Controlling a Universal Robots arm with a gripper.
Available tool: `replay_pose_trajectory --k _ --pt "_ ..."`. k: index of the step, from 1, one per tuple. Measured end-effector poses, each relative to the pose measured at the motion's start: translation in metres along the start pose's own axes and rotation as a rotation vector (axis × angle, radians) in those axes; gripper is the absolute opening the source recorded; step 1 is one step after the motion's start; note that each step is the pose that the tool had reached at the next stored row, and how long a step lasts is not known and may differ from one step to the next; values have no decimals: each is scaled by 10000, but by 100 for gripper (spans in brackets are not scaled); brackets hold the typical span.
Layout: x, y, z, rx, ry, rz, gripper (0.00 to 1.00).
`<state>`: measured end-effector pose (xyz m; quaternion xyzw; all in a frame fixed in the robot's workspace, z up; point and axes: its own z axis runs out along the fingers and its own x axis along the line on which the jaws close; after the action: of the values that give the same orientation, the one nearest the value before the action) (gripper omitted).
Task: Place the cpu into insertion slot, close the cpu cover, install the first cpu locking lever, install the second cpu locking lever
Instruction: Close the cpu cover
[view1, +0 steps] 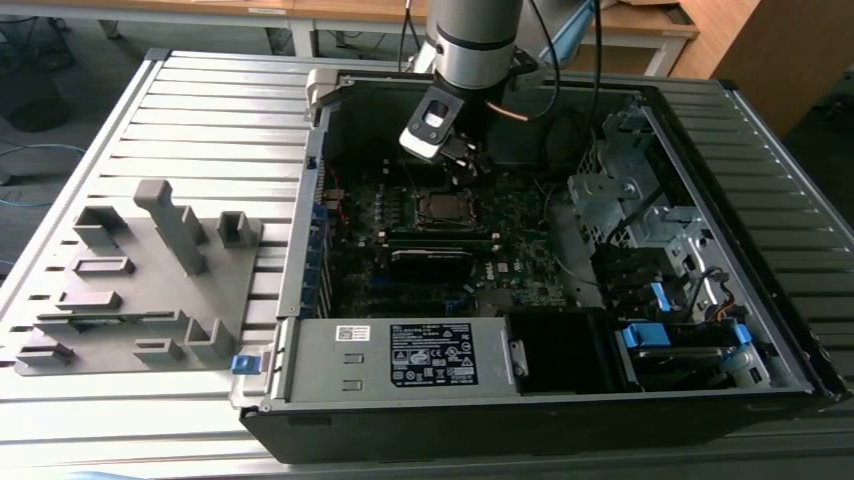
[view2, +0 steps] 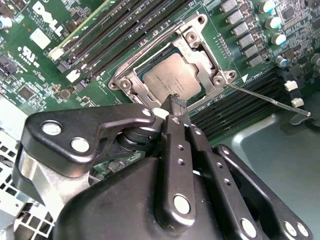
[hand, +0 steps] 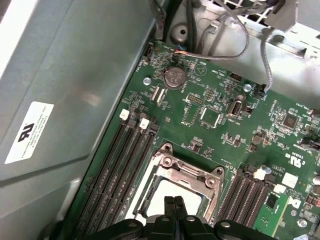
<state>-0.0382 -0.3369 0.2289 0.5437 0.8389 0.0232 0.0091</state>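
Observation:
The cpu (view2: 167, 77), a dull silver square, lies in the insertion slot (view1: 439, 208) in the middle of the motherboard. The silver cpu cover (view2: 200, 46) lies down around it like a frame, and its window leaves the chip's top bare. My gripper (view2: 177, 101) is shut with nothing between its fingers, and its tips hang right over the near edge of chip and cover. Whether they touch I cannot tell. In the first wrist view the shut gripper (hand: 174, 201) points at the cpu (hand: 156, 194) inside the cover (hand: 192, 175). A thin wire locking lever (view2: 265, 97) juts out sideways from the socket, unlatched.
Long black memory slots (view2: 125, 35) flank the socket on both sides. The case wall (hand: 60, 100) rises close by. A grey power supply box (view1: 400, 355) sits at the front, drive bays (view1: 641, 220) at the exterior view's right, a grey fixture rack (view1: 147, 280) at its left.

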Motion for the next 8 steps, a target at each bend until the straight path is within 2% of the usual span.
replay_pose_trajectory --k 8 --pt "0 0 0 7 37 -761 11"
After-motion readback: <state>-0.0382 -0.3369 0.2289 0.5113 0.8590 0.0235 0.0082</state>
